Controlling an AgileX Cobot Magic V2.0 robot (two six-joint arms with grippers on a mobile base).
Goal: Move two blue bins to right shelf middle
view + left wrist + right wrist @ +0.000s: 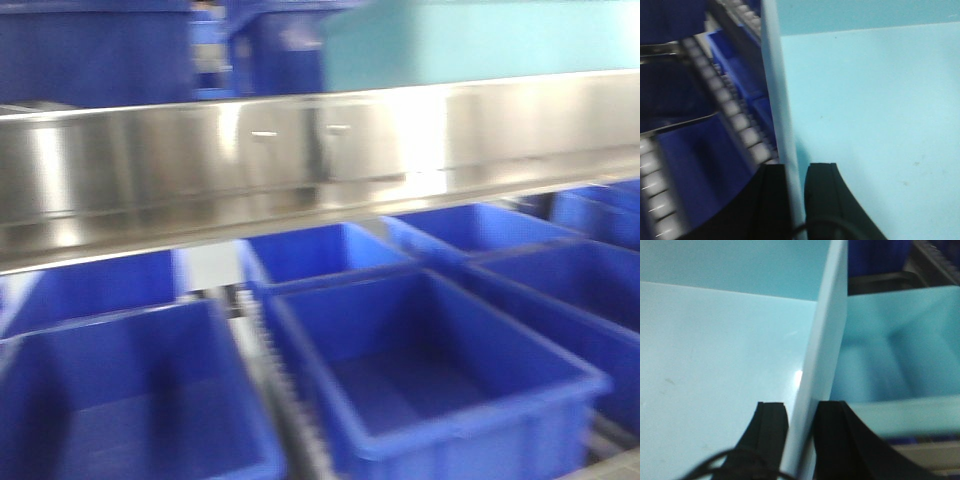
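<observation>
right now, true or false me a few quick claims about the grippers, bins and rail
1. The left gripper straddles a pale bin wall. True.
2. The right gripper hangs clear of any bin. False: its fingers sit either side of a pale bin wall.
3. The crates below the rail are royal blue. True.
4. Those crates are full. False: the ones whose insides show are empty.

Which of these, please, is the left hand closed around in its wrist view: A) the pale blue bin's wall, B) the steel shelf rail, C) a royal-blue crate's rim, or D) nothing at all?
A: in the left wrist view the left hand has its black fingers on either side of the thin upright wall of the pale blue bin.
</observation>
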